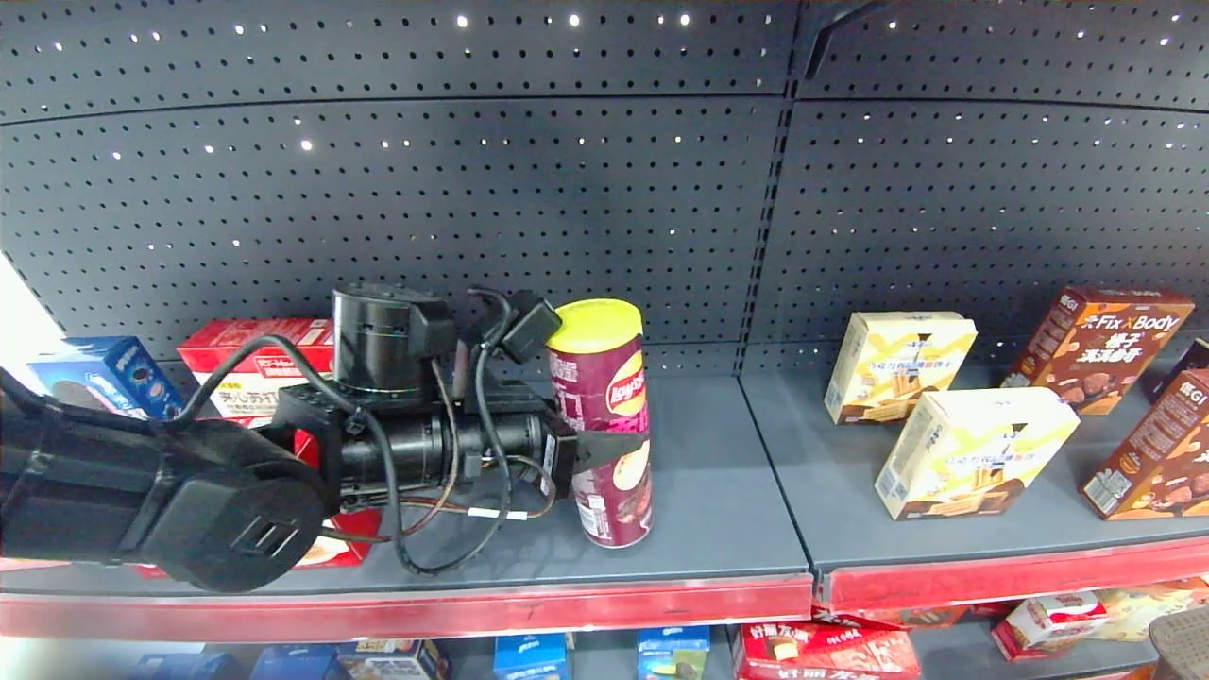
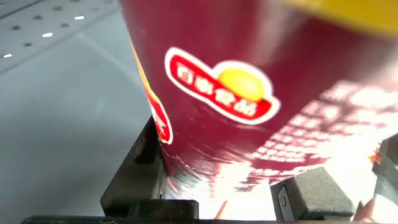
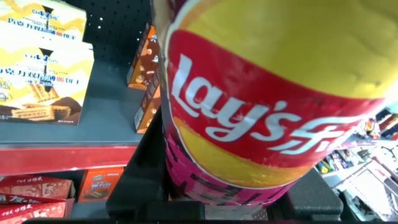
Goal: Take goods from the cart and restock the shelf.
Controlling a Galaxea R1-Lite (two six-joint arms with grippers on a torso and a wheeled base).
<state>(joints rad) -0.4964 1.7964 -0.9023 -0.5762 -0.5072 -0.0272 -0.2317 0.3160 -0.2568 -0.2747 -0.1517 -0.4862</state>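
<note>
A maroon chips can (image 1: pixel 604 397) with a yellow lid is held slightly tipped over the grey shelf (image 1: pixel 718 491), near its front edge. My left gripper (image 1: pixel 604 444) comes in from the left and is shut on the can's middle. In the left wrist view the same can (image 2: pixel 249 93) sits between the black fingers (image 2: pixel 140 162). In the right wrist view, my right gripper (image 3: pixel 230 199) is shut on a second chips can (image 3: pixel 267 93), red, yellow and pink, held off to the side of the shelf.
A red box (image 1: pixel 255 349) and a blue cookie box (image 1: pixel 104 373) lie behind my left arm. Cream boxes (image 1: pixel 973 449) and brown boxes (image 1: pixel 1096 345) fill the right bay. Bare shelf lies right of the can. A lower shelf (image 1: pixel 822 652) holds more goods.
</note>
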